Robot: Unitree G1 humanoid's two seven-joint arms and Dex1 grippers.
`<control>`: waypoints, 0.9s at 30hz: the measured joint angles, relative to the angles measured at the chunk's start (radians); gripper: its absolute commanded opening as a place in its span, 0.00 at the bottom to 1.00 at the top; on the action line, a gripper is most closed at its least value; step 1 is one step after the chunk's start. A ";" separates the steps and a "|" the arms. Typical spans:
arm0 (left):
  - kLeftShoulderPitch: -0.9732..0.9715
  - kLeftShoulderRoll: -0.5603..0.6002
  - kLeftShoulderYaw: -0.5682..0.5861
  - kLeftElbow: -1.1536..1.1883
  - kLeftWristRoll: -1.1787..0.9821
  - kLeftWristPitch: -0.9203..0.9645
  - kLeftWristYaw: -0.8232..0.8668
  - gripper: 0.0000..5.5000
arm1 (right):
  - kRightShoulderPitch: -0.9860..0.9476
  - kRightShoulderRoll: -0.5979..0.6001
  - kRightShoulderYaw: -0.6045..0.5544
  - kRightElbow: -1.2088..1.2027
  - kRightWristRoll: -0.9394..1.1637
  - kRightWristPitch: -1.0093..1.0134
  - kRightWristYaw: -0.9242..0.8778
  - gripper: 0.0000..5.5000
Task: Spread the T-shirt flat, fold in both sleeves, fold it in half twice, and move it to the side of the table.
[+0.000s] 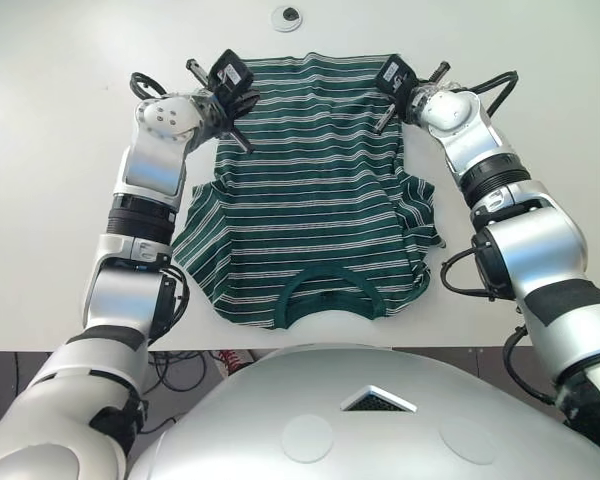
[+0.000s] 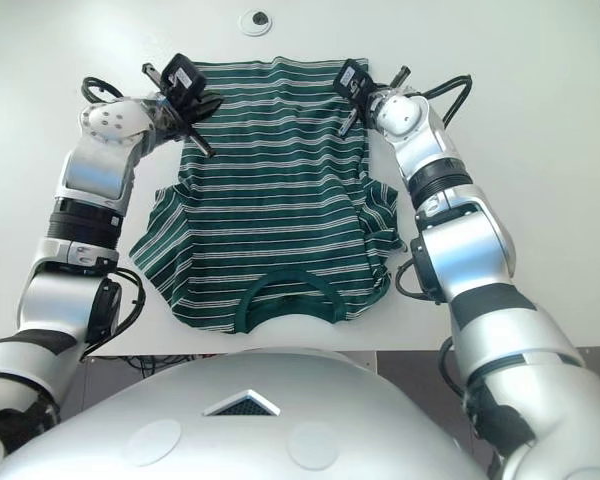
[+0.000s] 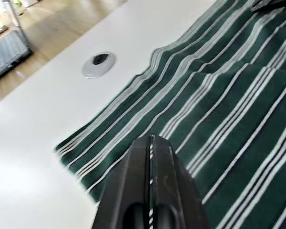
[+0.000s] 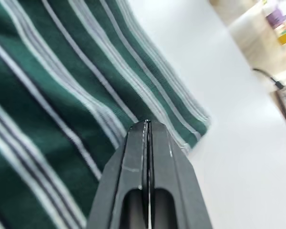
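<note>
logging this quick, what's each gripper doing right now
Left gripper: shut, tips over the T-shirt, no cloth visibly held.
Right gripper: shut, likewise over the T-shirt.

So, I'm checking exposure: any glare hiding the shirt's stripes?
Left eye view: even light, no glare, the green white-striped T-shirt reads clearly on the white table. Left wrist view: table very bright, stripes distinct past the shut black fingers. Right wrist view: likewise.
</note>
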 measured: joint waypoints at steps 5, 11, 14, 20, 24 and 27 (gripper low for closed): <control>0.107 0.070 0.085 -0.225 -0.062 0.099 -0.016 0.00 | 0.234 -0.062 -0.104 -0.521 0.232 0.214 0.237 0.00; 0.353 0.149 0.215 -0.505 -0.188 0.252 -0.100 0.00 | 0.596 -0.312 -0.190 -1.048 0.436 0.512 0.497 0.00; 0.499 0.229 0.297 -0.660 -0.293 0.355 -0.195 0.00 | 0.720 -0.468 -0.251 -1.257 0.511 0.637 0.607 0.00; 0.622 0.342 0.378 -0.792 -0.413 0.457 -0.281 0.00 | 0.860 -0.590 -0.289 -1.533 0.672 0.809 0.729 0.00; 0.636 0.348 0.375 -0.791 -0.425 0.457 -0.269 0.00 | 0.856 -0.593 -0.190 -1.461 0.532 0.761 0.662 0.00; 0.653 0.358 0.355 -0.790 -0.420 0.451 -0.255 0.00 | 0.852 -0.629 -0.142 -1.387 0.425 0.698 0.639 0.00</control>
